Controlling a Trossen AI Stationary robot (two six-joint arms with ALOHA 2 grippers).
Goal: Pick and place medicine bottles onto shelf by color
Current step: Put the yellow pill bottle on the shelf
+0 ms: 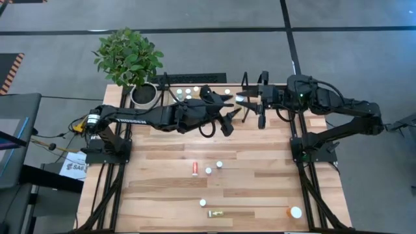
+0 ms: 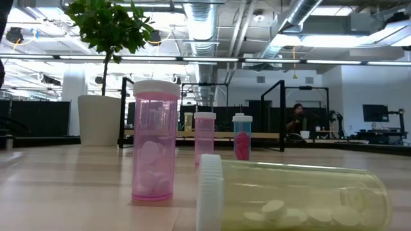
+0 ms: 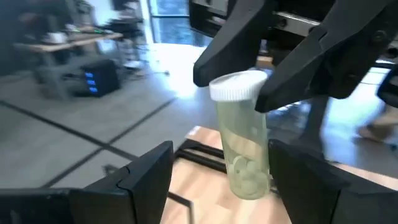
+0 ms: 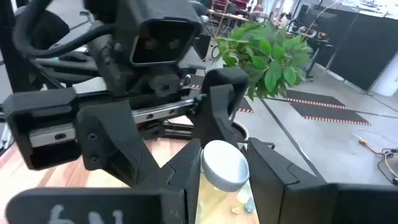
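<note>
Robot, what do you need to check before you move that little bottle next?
1. Right gripper shut on the pale yellow bottle's white cap: ok.
2. Left gripper open, fingers on either side of the bottle: ok.
3. Shelf close to both grippers: ok.
4. Free spot on the shelf beside matching bottles: cannot tell.
5. Loose red bottle well away from the arms: ok.

Open-plan office or lab floor, exposed ceiling ducts and strip lights, grey floor with black lines, desks with monitors, seated person in the background, potted plant, plank worktable.
</note>
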